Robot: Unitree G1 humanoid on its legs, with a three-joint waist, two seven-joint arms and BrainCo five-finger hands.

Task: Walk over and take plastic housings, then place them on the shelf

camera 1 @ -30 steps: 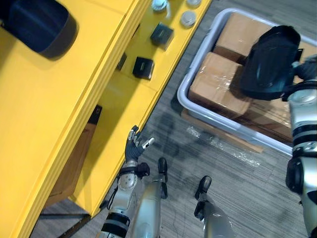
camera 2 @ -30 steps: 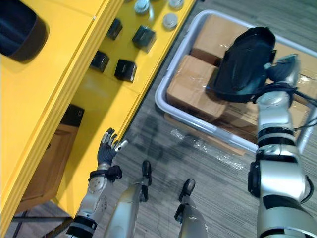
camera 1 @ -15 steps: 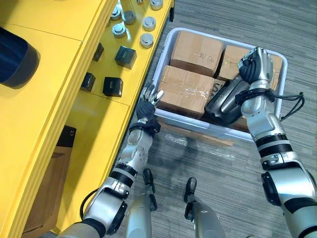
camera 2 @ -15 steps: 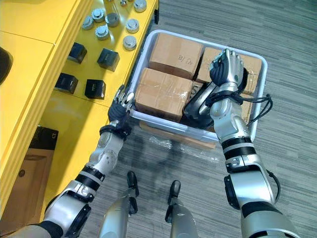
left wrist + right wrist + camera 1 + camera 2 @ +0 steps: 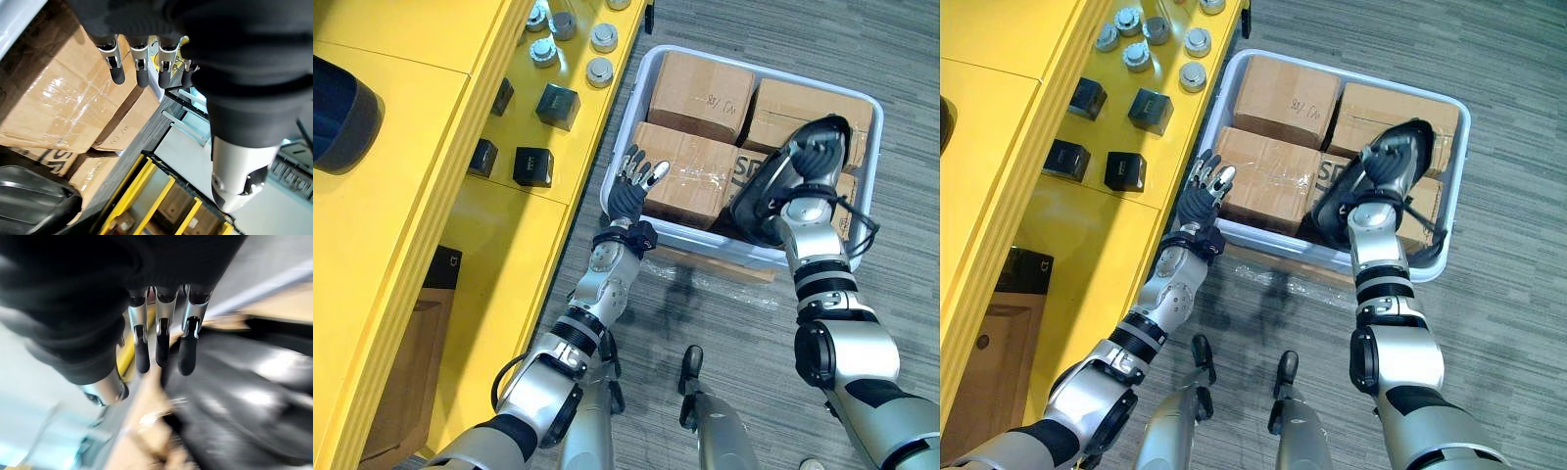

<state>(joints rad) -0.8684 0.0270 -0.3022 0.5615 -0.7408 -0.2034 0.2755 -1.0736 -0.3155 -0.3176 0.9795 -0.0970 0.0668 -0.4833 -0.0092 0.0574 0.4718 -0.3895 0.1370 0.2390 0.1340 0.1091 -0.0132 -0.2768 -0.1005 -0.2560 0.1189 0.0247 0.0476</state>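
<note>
Evidently gripped with the right hand (image 5: 813, 152), fingers curled, the black plastic housing (image 5: 764, 201) propped against cartons (image 5: 697, 83) in the tote (image 5: 690, 235), held the left hand (image 5: 631, 186) open and empty over its near rim, and risked the smooth shell sliding away on lifting.

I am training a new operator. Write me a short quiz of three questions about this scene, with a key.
1. True or false: the black plastic housing stands on the yellow shelf.
2. Multiple choice: what fills the grey bin? A) cardboard boxes B) bottles C) folded cloth
3. Fill in: the fingers of the left hand are ___ (open or shut).

Key: 1 false, it is in the bin, held by the right hand; 2 A; 3 open.
</note>
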